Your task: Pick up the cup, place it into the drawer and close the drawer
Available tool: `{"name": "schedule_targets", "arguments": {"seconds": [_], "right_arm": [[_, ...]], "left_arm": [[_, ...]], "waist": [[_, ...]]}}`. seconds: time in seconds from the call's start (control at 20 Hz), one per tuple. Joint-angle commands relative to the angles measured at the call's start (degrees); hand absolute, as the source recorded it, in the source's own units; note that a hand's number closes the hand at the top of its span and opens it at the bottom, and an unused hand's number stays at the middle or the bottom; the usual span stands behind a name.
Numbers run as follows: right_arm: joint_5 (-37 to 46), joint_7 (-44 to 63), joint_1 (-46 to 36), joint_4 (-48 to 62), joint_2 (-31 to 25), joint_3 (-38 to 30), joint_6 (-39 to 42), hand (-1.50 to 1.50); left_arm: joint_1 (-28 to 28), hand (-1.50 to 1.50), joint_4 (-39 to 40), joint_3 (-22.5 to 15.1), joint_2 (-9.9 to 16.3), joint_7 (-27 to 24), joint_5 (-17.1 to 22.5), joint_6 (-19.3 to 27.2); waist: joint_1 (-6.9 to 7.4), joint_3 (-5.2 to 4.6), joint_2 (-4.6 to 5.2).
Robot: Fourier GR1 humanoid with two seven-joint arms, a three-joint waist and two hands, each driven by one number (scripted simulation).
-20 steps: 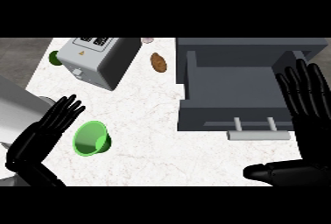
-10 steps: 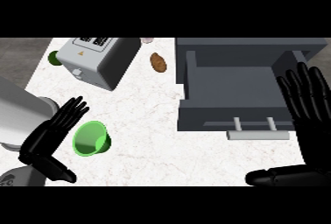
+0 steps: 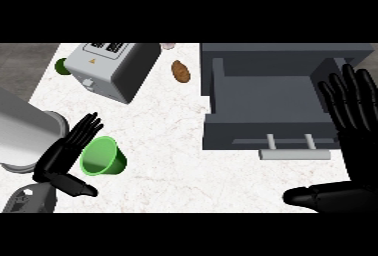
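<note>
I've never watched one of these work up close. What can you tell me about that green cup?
The green cup looks like glossy plastic. It stands upright on the white speckled counter, its open mouth facing the view. The left hand is right beside it with straight fingers, not curled round it. The cup is outside the open grey drawer.

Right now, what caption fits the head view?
Left hand beside green cup; open drawer waits.

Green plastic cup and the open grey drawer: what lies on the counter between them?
Nothing. In the head view, only bare white marble counter separates the green plastic cup from the open grey drawer.
</note>
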Motion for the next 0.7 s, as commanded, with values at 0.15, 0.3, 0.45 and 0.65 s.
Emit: {"name": "schedule_targets", "arguments": {"seconds": [0.15,0.3,0.45,0.65], "right_arm": [[3.16,2.23,2.36,-4.38,2.75,5.08,-1.94,-1.5],[0.39,2.35,-3.53,0.57,0.33,0.32,-1.21,-1.5],[0.92,6.27,-2.7,-2.74,0.35,2.32,-1.67,-1.5],[-1.38,1.84,-0.7,-1.34,-0.05,0.42,0.68,-1.5]], "left_arm": [[-3.48,-1.5,12.56,-1.85,-1.19,-12.09,-3.63,0.39],[-4.92,-1.5,17.5,-2.62,-0.13,-16.57,-4.98,0.57],[-5.43,-1.5,19.09,-2.64,1.25,-17.49,-4.64,0.37],[-7.25,-1.5,25.62,-3.46,2.78,-22.01,-5.91,-0.34]], "waist": [[-0.27,-0.11,0.08],[-0.17,-0.12,0.2],[-0.19,-0.12,0.11],[-0.69,-0.17,0.3]]}}
